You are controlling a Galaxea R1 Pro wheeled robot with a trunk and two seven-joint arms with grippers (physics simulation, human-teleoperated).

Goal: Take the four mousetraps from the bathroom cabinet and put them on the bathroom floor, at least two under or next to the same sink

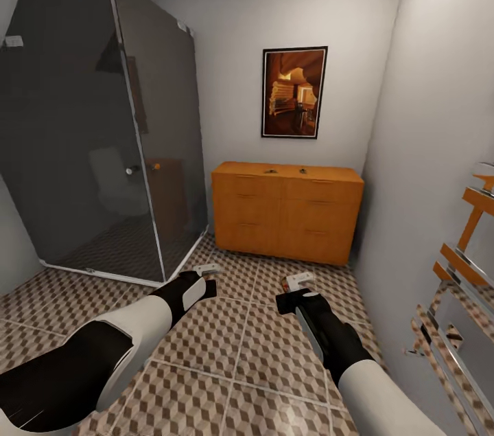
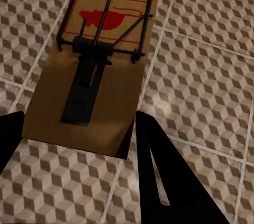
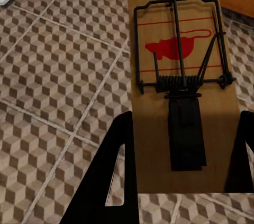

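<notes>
Each of my grippers holds a mousetrap above the bathroom floor point(image 1: 226, 347). My left gripper point(image 1: 208, 271) point(image 2: 79, 121) is shut on a brown wooden mousetrap point(image 2: 100, 54) with a red mouse print and a dark metal spring. My right gripper point(image 1: 300, 281) point(image 3: 185, 123) is shut on a matching mousetrap point(image 3: 180, 49). The orange-brown cabinet point(image 1: 288, 216) stands against the far wall, drawers closed. Two small dark things point(image 1: 271, 171) point(image 1: 302, 169) lie on its top, too small to make out. The sink is out of view.
A dark glass shower enclosure point(image 1: 103, 134) fills the left corner. A towel rail point(image 1: 460, 299) sticks out from the right wall close to my right arm. A framed picture point(image 1: 293, 93) hangs above the cabinet. Open tiles lie between me and the cabinet.
</notes>
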